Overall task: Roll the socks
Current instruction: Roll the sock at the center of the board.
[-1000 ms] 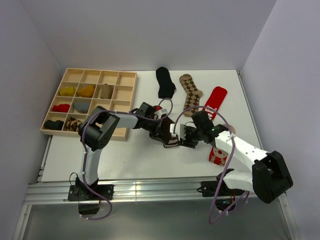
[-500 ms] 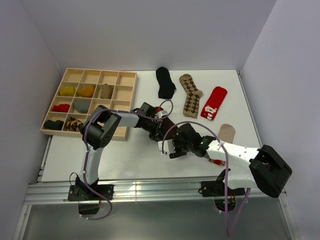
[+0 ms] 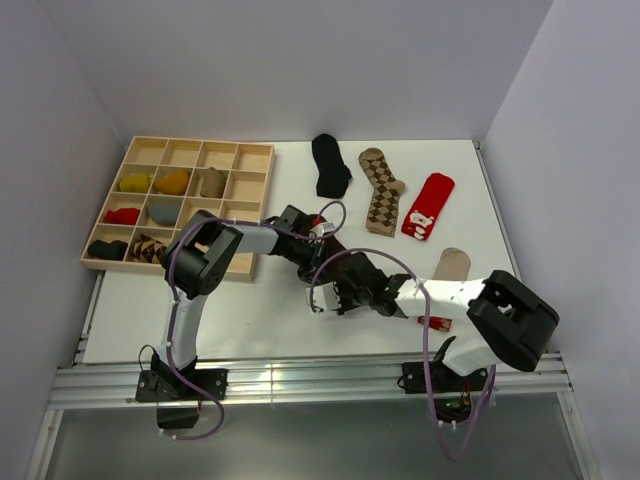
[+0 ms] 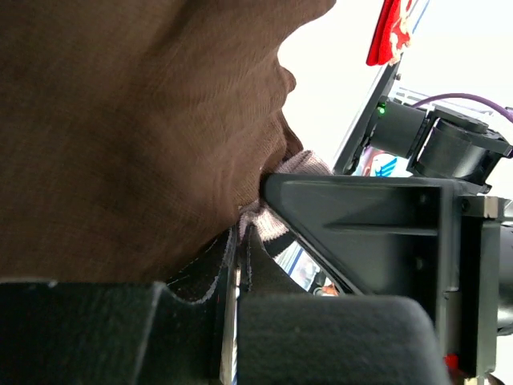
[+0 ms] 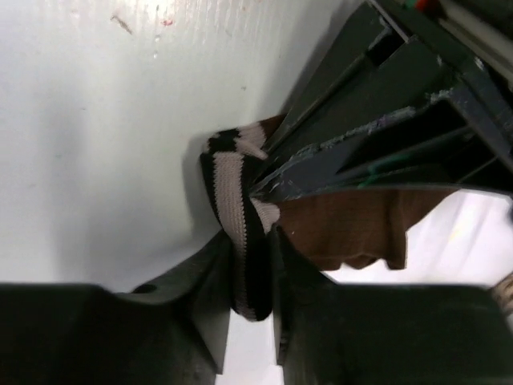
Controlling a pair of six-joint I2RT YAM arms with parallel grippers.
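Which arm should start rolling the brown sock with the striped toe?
Right. The right gripper pinches the dark brown sock by its striped toe, where a roll would likely start; the left gripper is clamped on the sock's body and can anchor it.

No legible writing
Only a small blue mark (image 4: 385, 166) is glimpsed in the left wrist view; no letters or numbers can be made out.

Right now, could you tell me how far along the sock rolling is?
Done: rolled socks sit in the tray. In hand: the left gripper and right gripper pinch the dark brown sock, the right at its striped toe. Remaining: black sock, argyle sock, red sock and tan sock lie flat.
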